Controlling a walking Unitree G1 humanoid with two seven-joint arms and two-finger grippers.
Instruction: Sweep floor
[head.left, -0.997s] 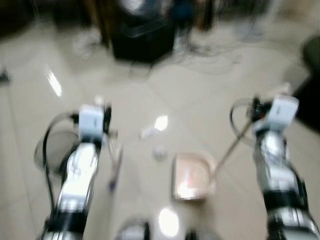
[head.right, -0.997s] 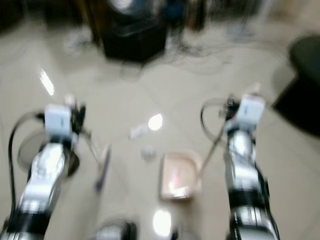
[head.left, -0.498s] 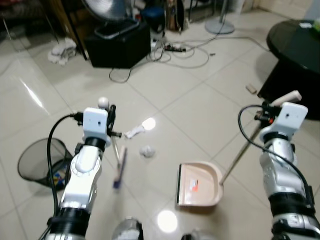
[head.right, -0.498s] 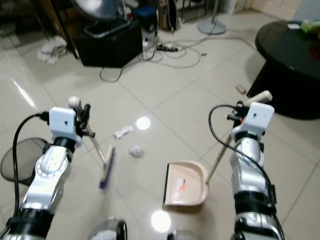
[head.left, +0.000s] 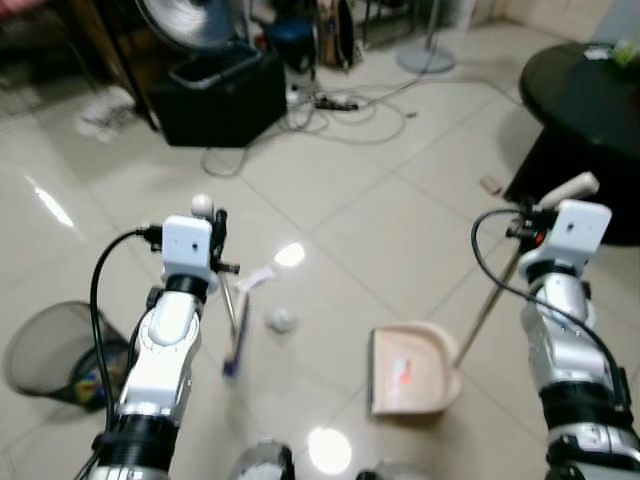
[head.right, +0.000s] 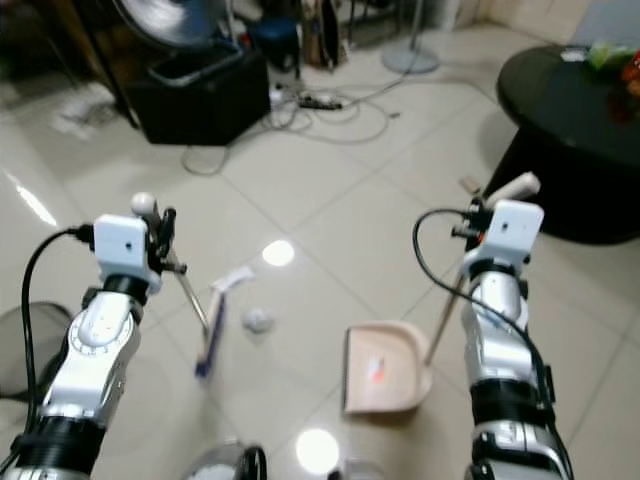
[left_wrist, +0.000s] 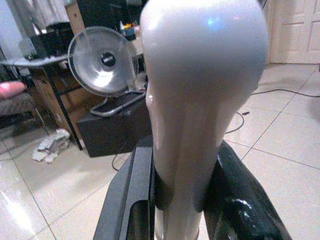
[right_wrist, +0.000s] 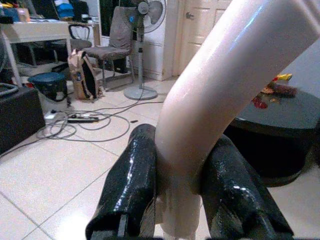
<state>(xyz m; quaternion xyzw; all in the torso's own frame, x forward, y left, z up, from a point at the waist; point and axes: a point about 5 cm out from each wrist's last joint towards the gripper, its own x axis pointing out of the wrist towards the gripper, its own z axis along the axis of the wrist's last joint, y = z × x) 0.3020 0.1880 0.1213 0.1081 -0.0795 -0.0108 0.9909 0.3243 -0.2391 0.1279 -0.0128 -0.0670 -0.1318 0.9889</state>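
No legible writing. The left gripper (left_wrist: 175, 190) is clamping the grey-handled broom (head.left: 232, 330); the right gripper (right_wrist: 175, 200) is clamping the beige long-handled dustpan (head.left: 412, 370). The crumpled white paper ball (head.left: 280, 320), apparently unmoved, is lying between them; the view has shifted.

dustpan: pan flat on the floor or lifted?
Flat on the floor, as far as the head views show. The dustpan lies on the tiles, its long handle slanting up to the right gripper, shut on it.

Open tiles (head.left: 380, 220), cables (head.left: 345, 110) beyond
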